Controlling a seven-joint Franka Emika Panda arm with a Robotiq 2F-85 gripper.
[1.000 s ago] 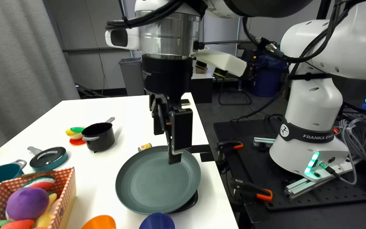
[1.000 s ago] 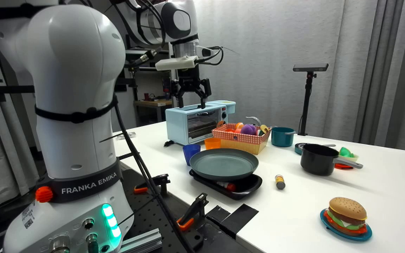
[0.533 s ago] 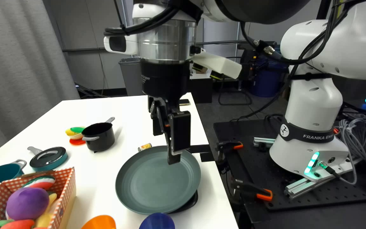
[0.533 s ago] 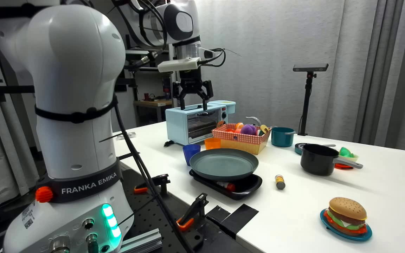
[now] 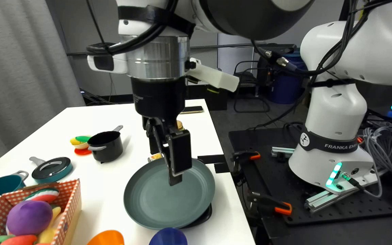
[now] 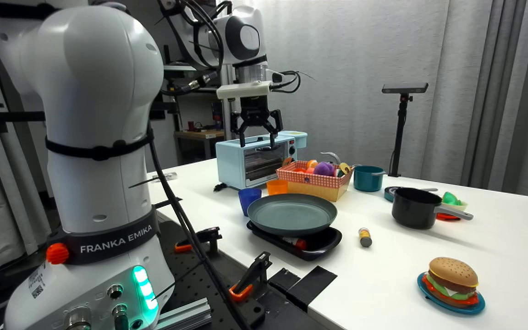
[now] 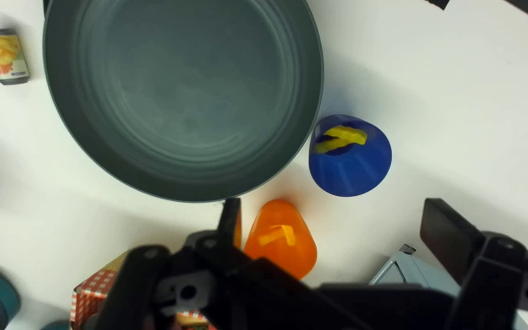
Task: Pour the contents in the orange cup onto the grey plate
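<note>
Far L in an exterior view: white arm base [image 6: 94,256], green lights [image 6: 145,288] on. Next R, pale blue oven [image 6: 228,165] twd. back of tbl. [image 6: 374,284]. Blue cup [image 6: 249,201] stands upright in front of it; wrist view shows yellow bits [image 7: 349,134] inside. Claw [image 6: 257,144] hangs above tbl., pointing down, fingers wide apart. Then orange cup [image 6: 277,187], also upright on tbl., just R of blue cup; per wrist view, a cpl. of yellow sticks [image 7: 288,234] lie in it, & claw partly covers it there. Next, grey plate [image 6: 291,215] sits atop black tray [image 6: 322,247], nr. both cups; gap to orange cup visible in wrist view, but can't tell if blue cup touches plate. Red-ended thing [image 6: 299,242] on tray, partly hidden under plate, can't ID. Behind plate, a bit R: red-check basket [image 6: 323,190] w/ mixed toys [image 6: 324,169]. Small can [image 6: 365,236] lies on its side, R of plate. Teal pot [image 6: 367,179] farther back. Black pot [image 6: 411,211] w/ grey handle more R, green item [image 6: 450,198] & red one [image 6: 447,217] partly hidden behind it. Far R, burger [image 6: 452,277] on small blue dish [image 6: 468,310], well apart from the rest.
</note>
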